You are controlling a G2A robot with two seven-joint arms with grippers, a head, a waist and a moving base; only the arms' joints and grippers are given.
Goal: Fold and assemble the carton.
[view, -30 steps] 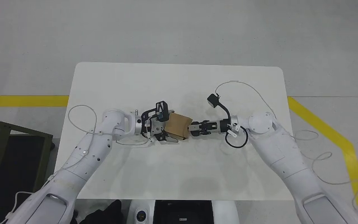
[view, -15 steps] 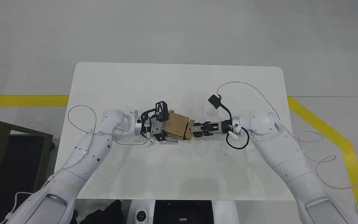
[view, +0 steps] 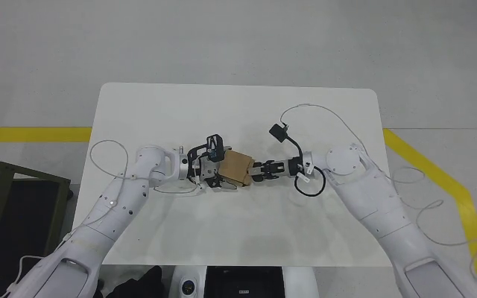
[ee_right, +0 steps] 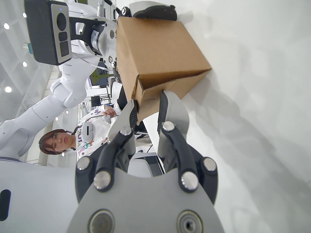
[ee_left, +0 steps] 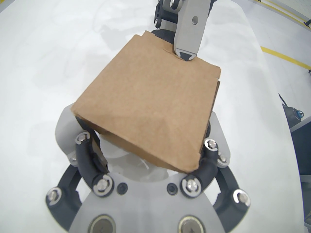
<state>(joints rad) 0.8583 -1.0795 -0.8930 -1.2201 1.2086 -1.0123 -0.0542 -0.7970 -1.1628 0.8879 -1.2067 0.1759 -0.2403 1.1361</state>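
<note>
- Two claws face each other at the middle of the tabletop, both holding the same thing.
- Left claw (ee_left: 145,137) grasps one brown cardboard carton (ee_left: 150,103) at its near end, with its dark fingers (ee_left: 83,134) against two opposite sides.
- Right claw (ee_right: 148,109) grips the far end of the carton and pinches an end flap between its grey fingers (ee_right: 167,105).
- One carton in all lies straight between the two claws, box-shaped and slightly aslant. In the right wrist view its lower edge is clear of the tabletop.
- One white tabletop (view: 238,112) with rounded corners is below it, and two thin white cables (view: 100,153) loop over the surface, one by each arm.
- Around the tabletop is a grey floor (view: 238,37), with yellow lines (view: 45,134) on both sides.
</note>
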